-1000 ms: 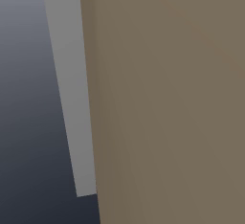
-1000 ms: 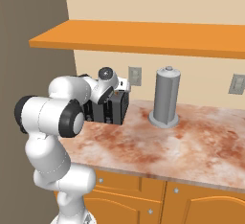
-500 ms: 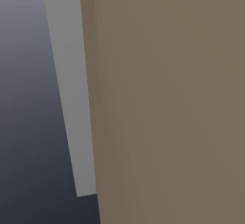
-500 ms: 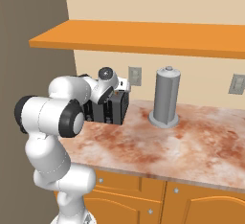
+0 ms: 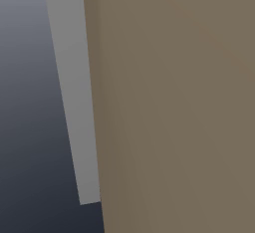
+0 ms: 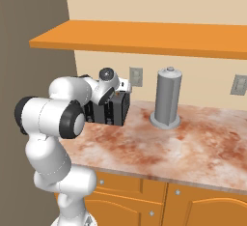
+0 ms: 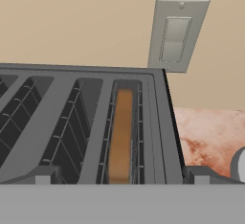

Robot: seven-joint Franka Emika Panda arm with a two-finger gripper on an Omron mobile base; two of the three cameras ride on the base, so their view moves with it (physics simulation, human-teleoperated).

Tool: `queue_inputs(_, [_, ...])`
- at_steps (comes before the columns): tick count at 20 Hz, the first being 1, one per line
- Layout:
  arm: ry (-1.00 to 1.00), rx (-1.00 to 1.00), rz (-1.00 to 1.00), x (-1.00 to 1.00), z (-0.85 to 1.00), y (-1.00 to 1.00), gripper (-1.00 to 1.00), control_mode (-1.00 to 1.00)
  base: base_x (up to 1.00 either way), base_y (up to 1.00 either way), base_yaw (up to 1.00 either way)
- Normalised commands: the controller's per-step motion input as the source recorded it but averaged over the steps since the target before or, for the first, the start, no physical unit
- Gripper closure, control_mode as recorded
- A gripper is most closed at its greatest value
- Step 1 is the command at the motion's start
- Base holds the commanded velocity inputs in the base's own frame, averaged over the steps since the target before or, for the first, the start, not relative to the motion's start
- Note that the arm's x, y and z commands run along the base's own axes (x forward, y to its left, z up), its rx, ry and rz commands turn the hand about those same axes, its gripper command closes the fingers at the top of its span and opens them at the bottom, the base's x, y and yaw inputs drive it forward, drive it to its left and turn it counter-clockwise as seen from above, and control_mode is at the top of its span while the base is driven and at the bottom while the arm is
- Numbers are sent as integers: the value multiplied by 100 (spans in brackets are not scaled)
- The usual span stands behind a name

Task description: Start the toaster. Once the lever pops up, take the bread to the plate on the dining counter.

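The dark toaster (image 6: 115, 110) stands on the counter by the wall, partly behind my arm. In the hand view I look down into the toaster (image 7: 57, 117) and its slots. The bread (image 7: 121, 134), a tan-brown slice, sits on edge, sunk in the rightmost slot. My gripper (image 7: 122, 178) hovers just above that slot, open wide, with one fingertip (image 7: 44, 175) on each side and nothing between them. The toaster's lever is hidden. The plate and the dining counter are out of view.
A grey cylindrical appliance (image 6: 167, 98) stands right of the toaster on the marbled countertop (image 6: 183, 148). An orange shelf (image 6: 144, 36) hangs above. Wall outlets (image 7: 177, 34) sit behind the toaster. A brown wall panel (image 5: 174, 102) stands close on the left.
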Motion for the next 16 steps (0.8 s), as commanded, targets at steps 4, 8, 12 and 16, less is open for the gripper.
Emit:
queue_inputs(4, [0,0,0,0,0,0,-100,-100,0,0,0])
queue_inputs(8, [0,0,0,0,0,0,-100,-100,0,0,0])
queue_inputs(12, [0,0,0,0,0,0,-100,-100,0,0,0])
queue_inputs(16, [0,0,0,0,0,0,-100,-100,0,0,0])
